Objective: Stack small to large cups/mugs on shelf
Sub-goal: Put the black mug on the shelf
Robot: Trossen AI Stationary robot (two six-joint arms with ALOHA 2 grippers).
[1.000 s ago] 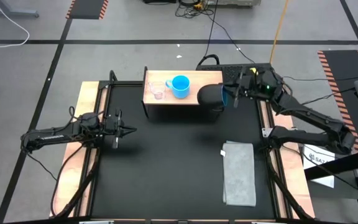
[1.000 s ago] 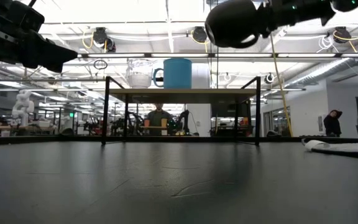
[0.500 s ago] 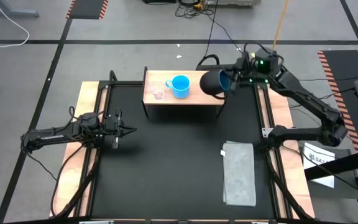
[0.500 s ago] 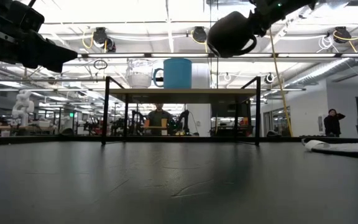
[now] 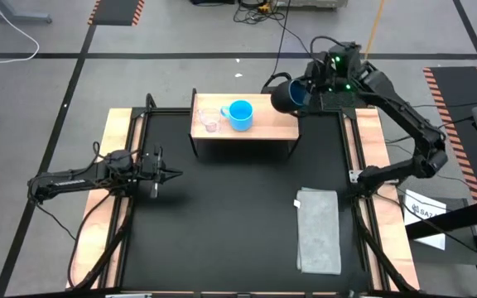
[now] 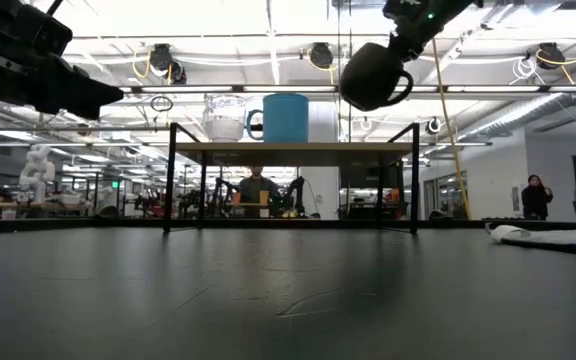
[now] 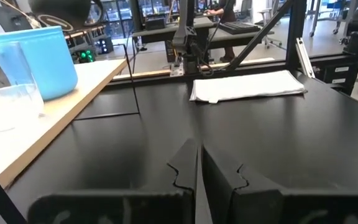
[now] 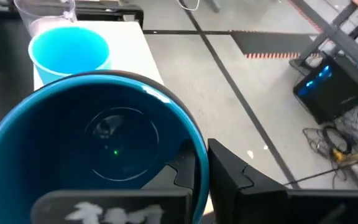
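The dark navy mug point(image 5: 285, 96) hangs in my right gripper point(image 5: 305, 94), high in the air beyond the far right corner of the shelf point(image 5: 263, 128). In the low view the navy mug point(image 6: 371, 75) is above shelf-top level. The light-blue mug point(image 5: 240, 114) and the tiny clear cup point(image 5: 210, 119) stand upright side by side on the shelf's wooden top. My left gripper point(image 5: 172, 174) hovers shut over the table's left side, touching nothing. My right gripper pinches the navy mug's rim point(image 8: 191, 144), with one finger point(image 8: 182, 171) inside the blue interior and the other point(image 8: 241, 177) outside the wall. The mug is lifted clear and tipped on its side, mouth toward the gripper and handle point(image 6: 400, 88) pointing down and to the right.
A folded grey cloth point(image 5: 318, 229) lies on the black mat near the right edge. The shelf's black frame legs point(image 6: 171, 180) stand on the mat. Cables lie on the floor past the table's far edge. People point(image 6: 534, 196) show in the room behind.
My right gripper has carried the navy mug from over the shelf's right end toward the table's far edge and slightly up, staying shut on it; the mug has turned a little in the hold. The left arm and the two cups on the shelf have kept still.
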